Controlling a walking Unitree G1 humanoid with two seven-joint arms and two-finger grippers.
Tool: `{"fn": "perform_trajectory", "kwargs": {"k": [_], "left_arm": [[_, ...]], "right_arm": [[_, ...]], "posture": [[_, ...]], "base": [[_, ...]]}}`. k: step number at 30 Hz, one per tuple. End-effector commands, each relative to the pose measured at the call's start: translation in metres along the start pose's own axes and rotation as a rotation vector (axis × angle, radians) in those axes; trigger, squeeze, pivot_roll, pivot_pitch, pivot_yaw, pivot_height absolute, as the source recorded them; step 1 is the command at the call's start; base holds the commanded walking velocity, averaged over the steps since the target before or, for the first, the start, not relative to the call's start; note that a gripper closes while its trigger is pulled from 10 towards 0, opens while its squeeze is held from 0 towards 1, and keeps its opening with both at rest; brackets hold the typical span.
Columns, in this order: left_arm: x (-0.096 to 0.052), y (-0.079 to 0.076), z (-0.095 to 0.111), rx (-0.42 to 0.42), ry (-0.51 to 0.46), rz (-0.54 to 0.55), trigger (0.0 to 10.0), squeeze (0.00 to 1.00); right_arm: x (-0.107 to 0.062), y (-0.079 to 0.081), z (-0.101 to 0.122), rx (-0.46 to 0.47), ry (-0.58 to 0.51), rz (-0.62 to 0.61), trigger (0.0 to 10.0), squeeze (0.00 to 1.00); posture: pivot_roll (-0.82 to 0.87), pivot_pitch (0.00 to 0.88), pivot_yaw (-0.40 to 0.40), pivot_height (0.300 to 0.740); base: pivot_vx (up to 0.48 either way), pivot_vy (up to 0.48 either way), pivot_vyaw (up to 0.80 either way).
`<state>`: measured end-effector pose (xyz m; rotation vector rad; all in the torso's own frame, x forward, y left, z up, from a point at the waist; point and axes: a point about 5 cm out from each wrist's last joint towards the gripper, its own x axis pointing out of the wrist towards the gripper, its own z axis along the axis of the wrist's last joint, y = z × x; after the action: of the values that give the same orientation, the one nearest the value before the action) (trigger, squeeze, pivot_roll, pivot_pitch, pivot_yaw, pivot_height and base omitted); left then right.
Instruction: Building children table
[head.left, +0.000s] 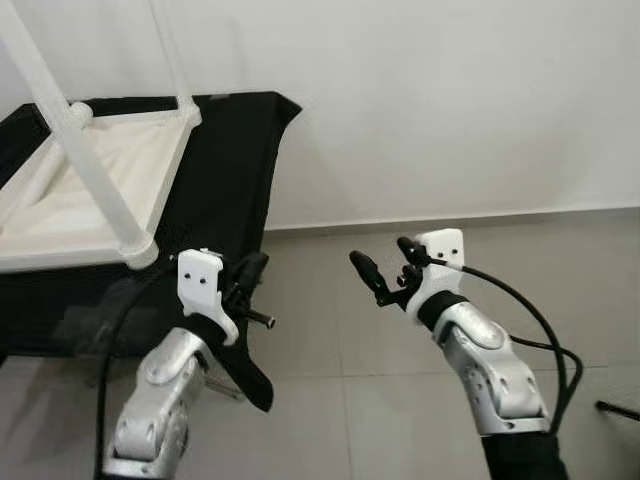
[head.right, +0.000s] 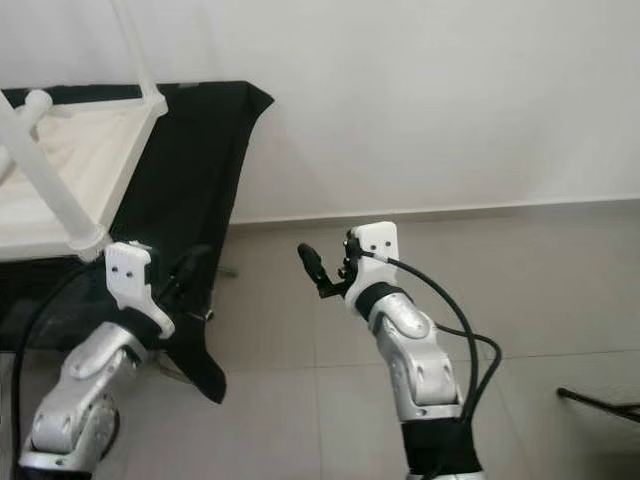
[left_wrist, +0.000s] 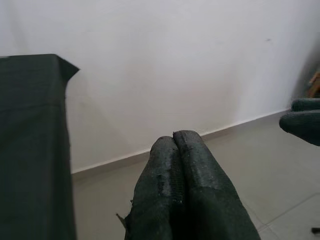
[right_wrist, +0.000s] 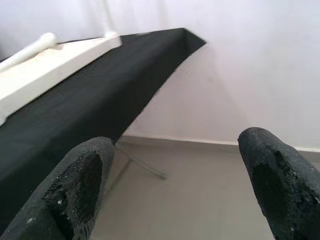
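While both arms are raised over the tiled floor, the scene reads as follows, with the black cloth as the landmark.

Black cloth (head.left: 225, 170): it covers a surface against the white wall and hangs down over its front and side, with one corner pointing toward the wall.

Children's table (head.left: 90, 180): it lies upside down on top of the black cloth, its cream underside facing up inside a white frame.

Table legs (head.left: 85, 150): white round legs rise from the frame's corners; the nearest corner joint sits at the front edge of the black cloth.

Left tool (head.left: 255, 275): it is held just in front of the hanging side of the black cloth; in the left wrist view its two black fingers (left_wrist: 172, 180) are pressed together with nothing between them.

Right tool (head.left: 383, 265): it is held over the floor, well apart from the black cloth on the side away from the table; in the right wrist view its fingers (right_wrist: 80, 185) stand wide apart and carry nothing.

Floor (head.left: 330, 400): grey tiles, meeting the wall at a pale skirting line beside the black cloth.

Metal leg (right_wrist: 142, 167): a thin metal strut shows below the hanging black cloth.
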<state>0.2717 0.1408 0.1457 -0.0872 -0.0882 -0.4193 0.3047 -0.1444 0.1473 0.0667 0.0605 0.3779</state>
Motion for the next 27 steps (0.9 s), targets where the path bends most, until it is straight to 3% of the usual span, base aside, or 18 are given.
{"fn": "perform_trajectory", "kwargs": {"k": [1, 4, 8, 27], "left_arm": [[-0.002, 0.0026, -0.0021, 0.022, 0.009, 0.001, 10.0, 0.0], [-0.0021, 0.0023, -0.0023, 0.023, 0.01, -0.003, 10.0, 0.0], [-0.0021, 0.0019, -0.0028, 0.024, 0.012, -0.007, 10.0, 0.0], [-0.0016, 0.0012, -0.0017, 0.028, 0.005, -0.016, 10.0, 0.0]], "right_arm": [[0.0008, 0.0029, -0.004, 0.017, 0.013, 0.012, 10.0, 0.0], [0.0008, 0.0029, -0.0047, 0.012, 0.022, 0.011, 10.0, 0.0], [0.0011, 0.0032, -0.0059, 0.012, 0.03, 0.015, 10.0, 0.0], [0.0013, 0.0041, -0.0041, 0.018, 0.019, 0.021, 10.0, 0.0]], "posture": [[-0.06, 0.064, 0.025, 0.74], [-0.06, 0.062, 0.025, 0.74], [-0.06, 0.06, 0.025, 0.74], [-0.06, 0.068, 0.026, 0.74]], "base": [[0.3, 0.0, 0.0], [0.31, 0.0, 0.0], [0.333, 0.0, -0.8], [0.367, 0.0, 0.0]]}}
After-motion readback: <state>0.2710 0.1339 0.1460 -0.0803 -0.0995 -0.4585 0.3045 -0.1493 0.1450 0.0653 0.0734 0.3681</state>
